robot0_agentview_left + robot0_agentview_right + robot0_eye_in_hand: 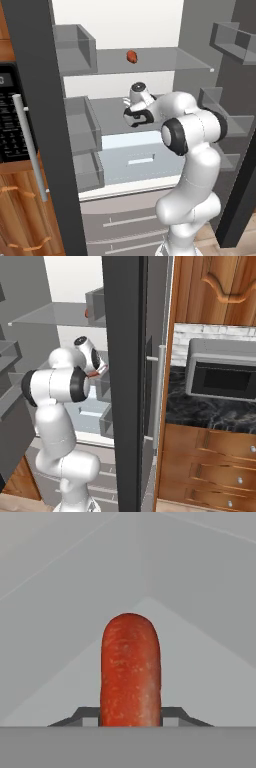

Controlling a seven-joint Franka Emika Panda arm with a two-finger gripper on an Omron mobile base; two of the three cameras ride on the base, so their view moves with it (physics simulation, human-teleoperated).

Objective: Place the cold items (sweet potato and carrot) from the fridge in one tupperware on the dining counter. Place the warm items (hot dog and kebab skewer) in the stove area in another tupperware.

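- The white arm reaches into the open fridge, with its hand over the middle shelf.
- In the hand view the pincer is closed on the carrot: a dark fingertip sits tight against each side of the carrot's lower end.
- The carrot is orange-red and blunt at its far end. It projects straight away from the fingertips along the line of the hand, above the pale grey shelf surface.
- In the right base view a small orange-red strip of the carrot shows at the hand, just left of the dark door edge.
- In the left base view the pincer points toward the left side of the middle shelf. The carrot itself cannot be made out there.
- The sweet potato lies on the top shelf, above the hand and well apart from it. It is a small reddish-brown lump near the shelf's middle.
- Clear bins stand stacked along the left wall of the fridge interior.
- A white drawer with a slot handle sits below the middle shelf.
- A microwave stands on the dark marbled table to the right of the fridge, above wooden drawers.
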